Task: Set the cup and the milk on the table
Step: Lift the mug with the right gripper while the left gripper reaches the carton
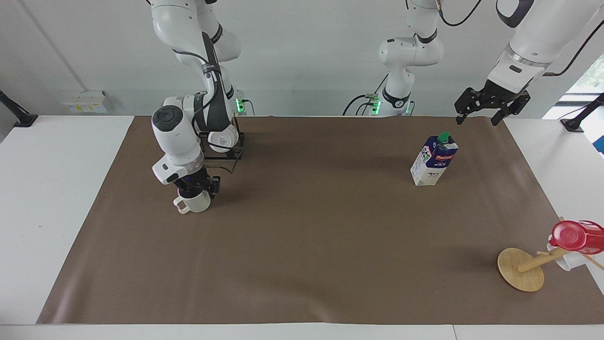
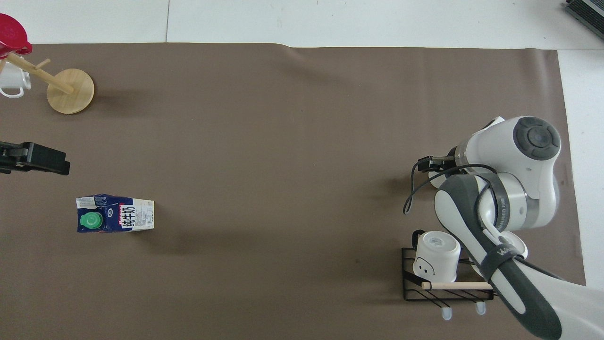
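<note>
1. Toward the right arm's end of the table (image 1: 28, 198), the cup (image 1: 194, 203) stands upright on the brown sheet (image 1: 302, 245), its loop handle turned away from the robots.
2. Right gripper (image 1: 194, 189) is down at the cup's mouth, so the cup's inside is hidden. Its fingers appear drawn in at the rim, but whether they have actually clamped the rim cannot be told. In the overhead view only a sliver of the cup (image 2: 438, 179) shows beside the gripper (image 2: 432, 165), under the arm.
3. Nearer to the robots than the cup stands a black wire rack (image 1: 236, 150), holding a white mug (image 1: 222, 139) on its side. From above, the rack (image 2: 410, 283) carries that mug (image 2: 436, 262), which has a small face drawn on it, behind a wooden bar (image 2: 460, 285).
4. Toward the left arm's end, the milk (image 1: 434, 159) stands upright on the sheet with its green cap on; it is well apart from the cup.
5. Left gripper (image 1: 491, 107) hangs in the air with its fingers spread wide and nothing between them; this arm waits.
6. Farther from the robots than the milk, a wooden mug tree (image 1: 521, 270) stands upright on its round base, with a red cup (image 1: 578, 236) and a white mug (image 1: 566, 259) hung on its pegs; what is inside them cannot be seen.
</note>
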`<action>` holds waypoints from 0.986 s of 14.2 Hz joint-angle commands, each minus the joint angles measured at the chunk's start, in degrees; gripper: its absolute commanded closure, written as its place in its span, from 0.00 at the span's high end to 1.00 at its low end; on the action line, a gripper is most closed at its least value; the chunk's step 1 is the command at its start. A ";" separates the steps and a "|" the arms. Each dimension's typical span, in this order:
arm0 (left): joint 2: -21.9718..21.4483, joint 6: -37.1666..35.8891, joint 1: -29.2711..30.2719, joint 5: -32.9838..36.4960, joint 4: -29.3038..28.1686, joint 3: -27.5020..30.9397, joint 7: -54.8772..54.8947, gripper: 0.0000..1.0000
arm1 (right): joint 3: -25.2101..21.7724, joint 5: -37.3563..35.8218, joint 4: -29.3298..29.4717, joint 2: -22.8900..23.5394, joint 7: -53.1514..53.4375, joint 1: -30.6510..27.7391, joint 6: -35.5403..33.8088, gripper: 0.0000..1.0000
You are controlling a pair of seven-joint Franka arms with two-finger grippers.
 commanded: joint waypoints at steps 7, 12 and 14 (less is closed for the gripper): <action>-1.43 -0.65 -0.34 -0.33 -1.38 -0.47 0.23 1.00 | 0.37 1.23 -0.48 -0.22 1.04 -0.51 0.96 0.00; -1.86 -1.71 -0.34 -0.33 -2.00 -0.47 -0.55 1.00 | 0.29 1.23 2.50 -2.15 1.22 -0.24 -0.62 0.00; -2.22 -1.80 -0.34 -0.33 -2.52 -0.47 -0.65 1.00 | 0.29 1.23 3.38 -3.90 1.83 0.37 -2.64 0.00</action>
